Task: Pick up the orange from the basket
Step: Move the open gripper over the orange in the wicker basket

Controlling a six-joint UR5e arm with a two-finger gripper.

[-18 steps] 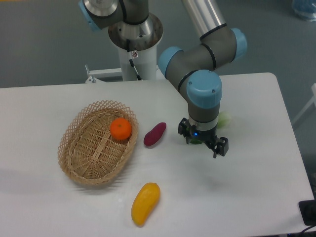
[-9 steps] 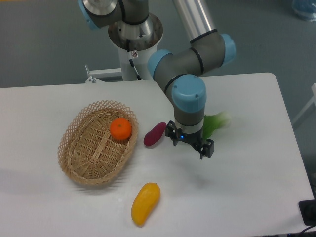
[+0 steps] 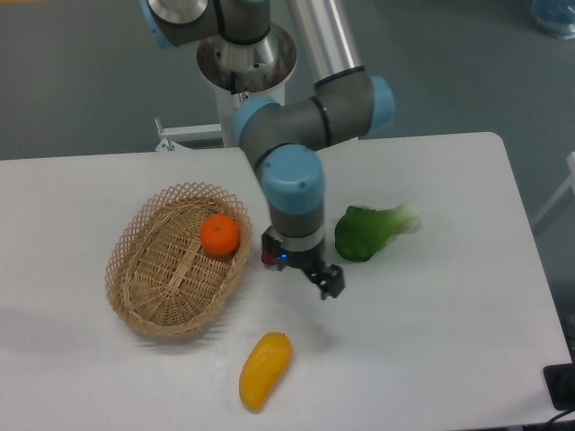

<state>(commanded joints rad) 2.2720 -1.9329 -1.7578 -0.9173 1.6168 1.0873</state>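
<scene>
White tabletop (image 3: 449,341) filling most of the view, seen from above and in front. Grey and blue robot arm (image 3: 305,126) reaching down from a pedestal at the back, wrist pointing straight down. Oval wicker basket (image 3: 144,296) on the left of the tabletop, open side up. Green leafy vegetable (image 3: 368,232) lying to the right of the arm. Long yellow fruit (image 3: 264,368) lying near the front edge, below the basket's right end. Orange (image 3: 220,234) resting inside the basket at its upper right, against the rim, top clear for a grasp from above. Pincer (image 3: 301,269) low over bare tabletop just right of the basket, empty, apparently parted though hard to judge. Probably mid-approach, not yet above the orange.
</scene>
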